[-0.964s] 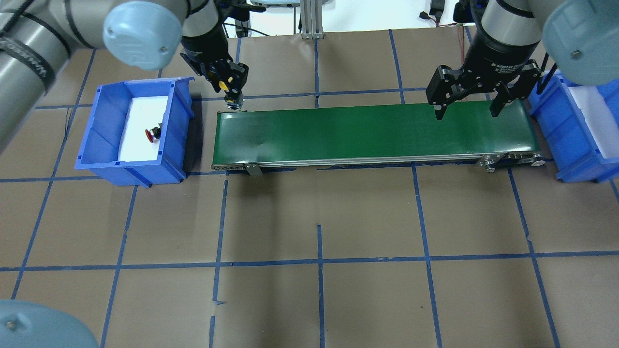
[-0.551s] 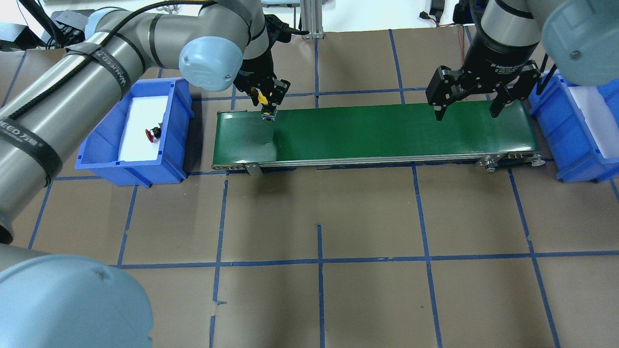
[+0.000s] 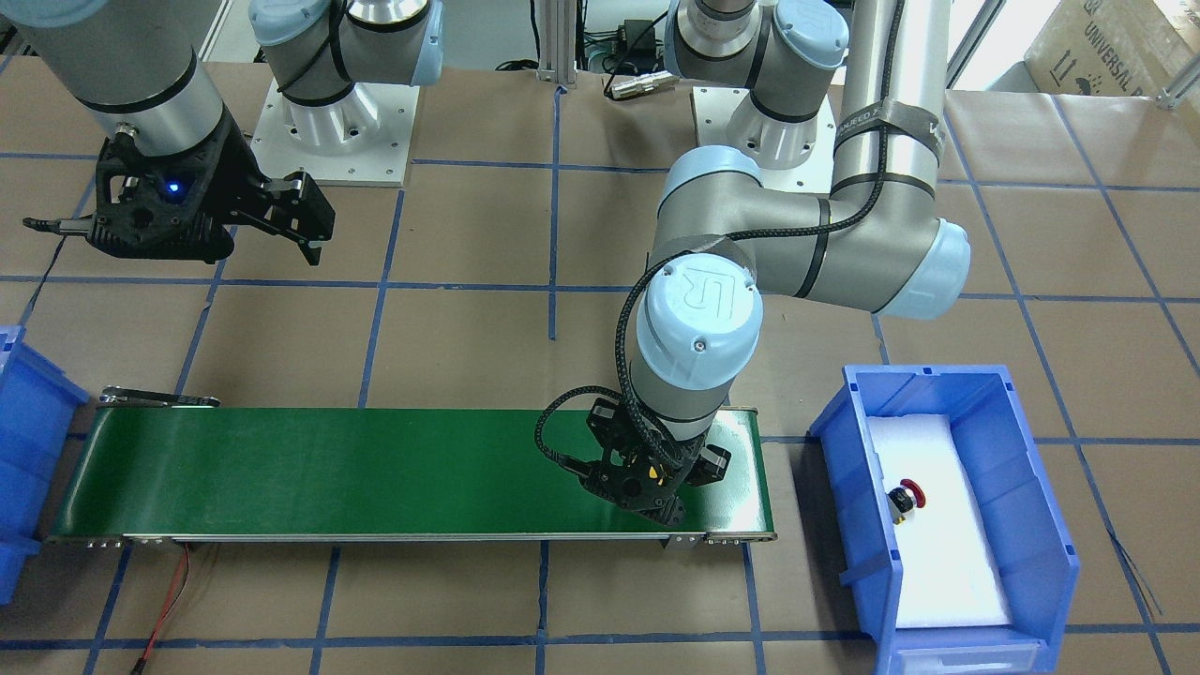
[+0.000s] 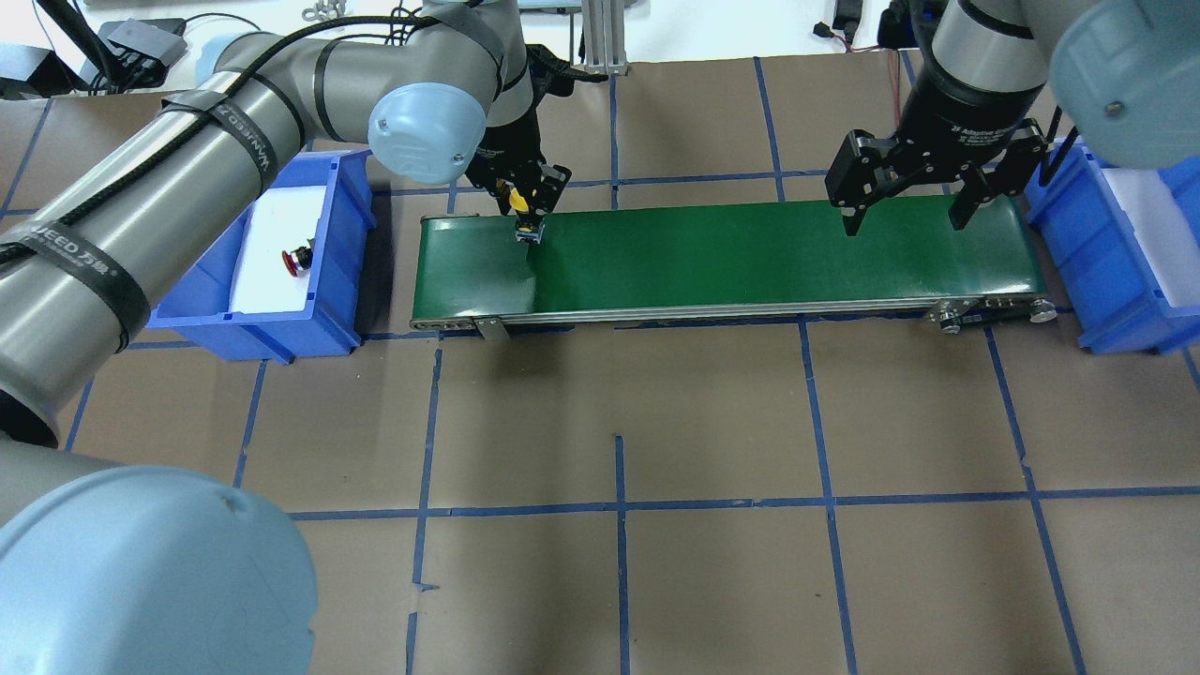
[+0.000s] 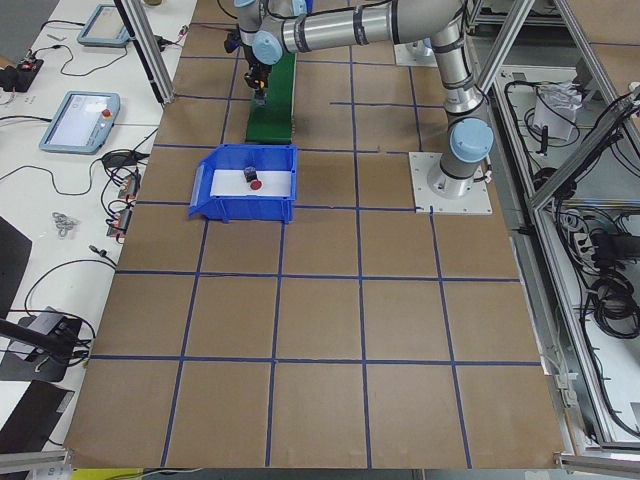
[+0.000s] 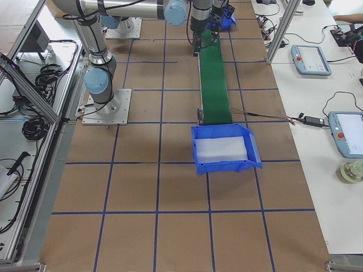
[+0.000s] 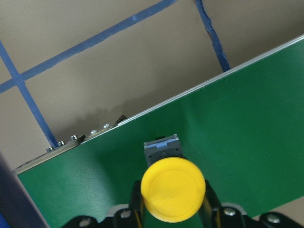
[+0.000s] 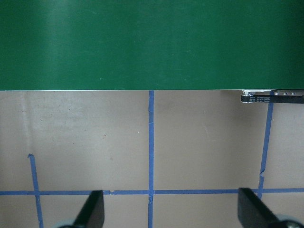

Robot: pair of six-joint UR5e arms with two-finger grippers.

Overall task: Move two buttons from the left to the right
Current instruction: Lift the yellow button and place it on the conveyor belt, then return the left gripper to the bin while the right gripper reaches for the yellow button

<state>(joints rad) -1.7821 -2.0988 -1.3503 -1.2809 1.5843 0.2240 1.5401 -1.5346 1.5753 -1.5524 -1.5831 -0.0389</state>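
The left fingers [image 4: 532,204] are clenched on the yellow button [image 7: 173,190], holding it over the left end of the green belt [image 4: 750,253], close to the belt's far edge. In the wrist view the cap faces the camera and the grey terminal end points down at the belt. The cap hides where the fingers meet the body, and I cannot tell whether the terminal end touches the belt. The red button [image 4: 297,260] lies on white foam in the left bin [image 4: 202,323], well apart from either arm. The right fingers [image 4: 849,214] hang spread wide and hold nothing, high above the bare table on the near side of the belt, well short of the right bin [image 4: 1069,225]. This bin shows only foam (the right side view gives the clearest look into it). The step in hand looks like setting the yellow button on the belt, so neither button has crossed the bench [image 4: 712,422] yet. The button should be light and rigid, a hard plastic part that squeezing will not harm. Its domed cap is smooth and likely slippery. The squarer dark body under the cap is the better place to take hold, with the fingers on its flat sides. With a broad cap on a narrow body it may topple or roll once let go, so a low release seems wise.
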